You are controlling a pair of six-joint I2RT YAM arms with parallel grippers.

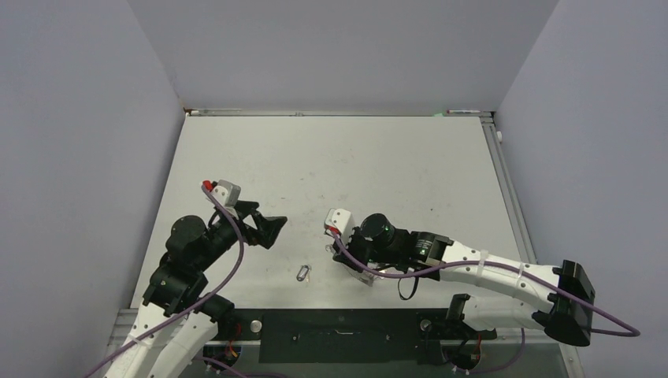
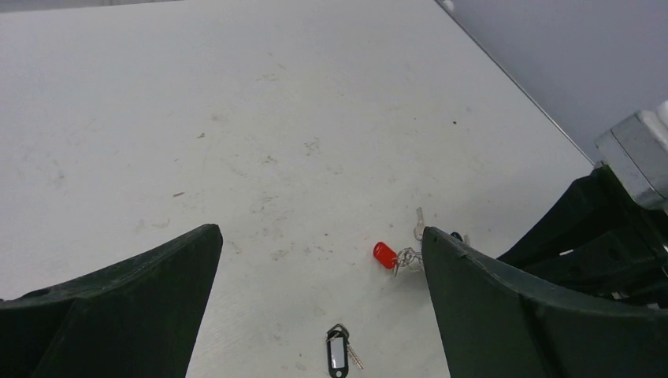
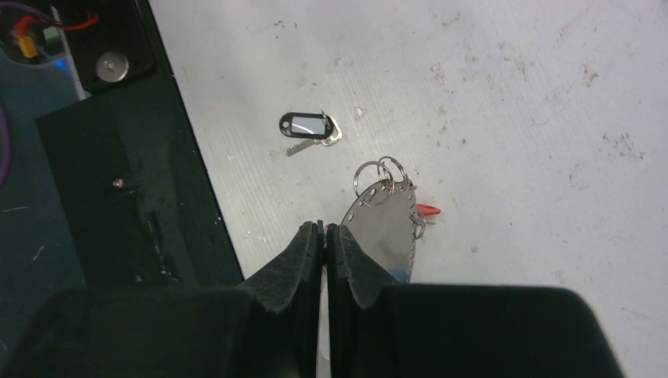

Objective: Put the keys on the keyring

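My left hand (image 2: 321, 236) is wide open. It holds nothing and hangs above the desk (image 1: 354, 165). Its two dark fingers stand far apart, and I can see bare desk between them.

My right hand (image 3: 323, 230) is shut tight, its two fingers pressed together. The keyring (image 3: 384, 224) is right beside those fingers, and its edge touches the finger on that side. I cannot tell if the hand has nipped the rim or is only next to it.

From the right wrist view the keyring looks like a flat, shiny grey oval. Some small rings (image 3: 380, 175) sit at its far end. A red tag (image 3: 428, 210) pokes out on one side, and a bit of a blue tag (image 3: 400, 273) shows near the finger.

The keys (image 3: 309, 127) lie flat on the desk, on their own, apart from the keyring and not touching either hand. They are a small dark oval loop with a short silver piece. From the top view they are between my two arms, close to the black strip (image 3: 118, 197) at the near edge of the desk. The loop has a pale window in it, too small for me to read.
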